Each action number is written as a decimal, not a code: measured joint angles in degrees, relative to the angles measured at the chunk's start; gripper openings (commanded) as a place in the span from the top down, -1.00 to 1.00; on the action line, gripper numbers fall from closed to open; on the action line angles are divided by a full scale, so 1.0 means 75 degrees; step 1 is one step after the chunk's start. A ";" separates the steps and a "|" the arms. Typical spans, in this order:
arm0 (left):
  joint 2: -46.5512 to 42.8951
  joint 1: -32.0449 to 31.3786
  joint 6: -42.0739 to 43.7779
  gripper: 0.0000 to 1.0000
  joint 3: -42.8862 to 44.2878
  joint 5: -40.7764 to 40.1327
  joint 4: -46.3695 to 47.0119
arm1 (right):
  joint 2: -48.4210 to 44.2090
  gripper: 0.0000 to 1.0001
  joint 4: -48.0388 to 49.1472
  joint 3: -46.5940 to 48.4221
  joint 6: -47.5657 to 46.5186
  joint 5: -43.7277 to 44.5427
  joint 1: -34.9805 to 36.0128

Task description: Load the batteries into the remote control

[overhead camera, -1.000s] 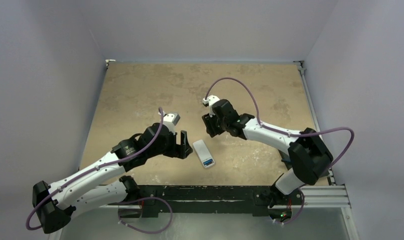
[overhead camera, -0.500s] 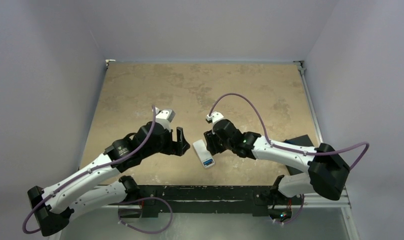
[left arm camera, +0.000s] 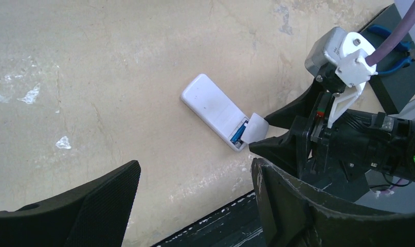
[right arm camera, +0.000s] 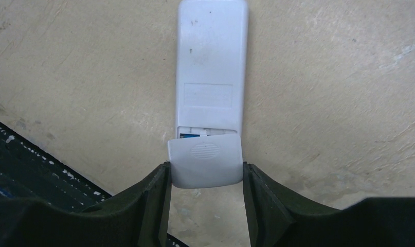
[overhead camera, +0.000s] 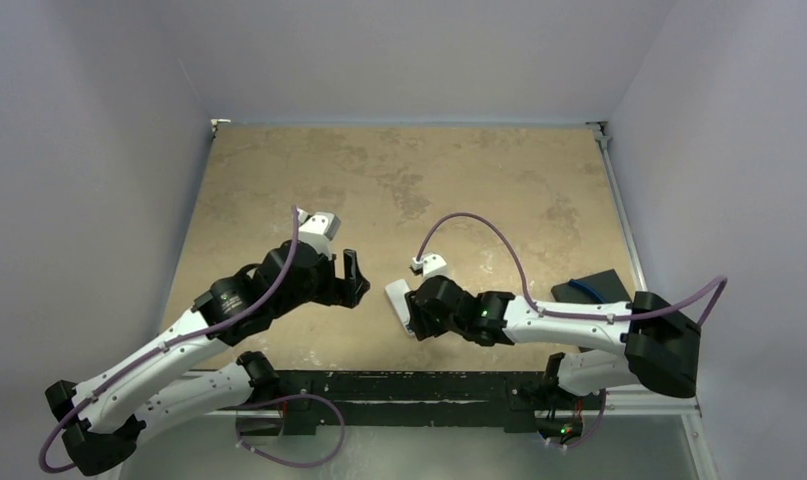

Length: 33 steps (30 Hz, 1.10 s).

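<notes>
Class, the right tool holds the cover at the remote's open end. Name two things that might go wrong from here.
1. The remote lies loose on the table; the left tool is open and apart from it, so a push from the right tool may just slide it.
2. The cover sits slightly skewed to the remote's end, so it may jam or catch the blue battery.
</notes>
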 measured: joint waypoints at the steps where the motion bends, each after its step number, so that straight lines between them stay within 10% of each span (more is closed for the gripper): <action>1: -0.0023 0.0000 0.0052 -0.59 0.0000 -0.0032 -0.0041 | 0.0006 0.21 0.0000 -0.0023 0.0131 0.0090 0.0090; 33: -0.0691 0.0000 0.0312 -0.63 -0.0082 -0.0149 -0.0070 | 0.0898 0.18 0.0041 -0.0047 0.1445 0.1151 0.0664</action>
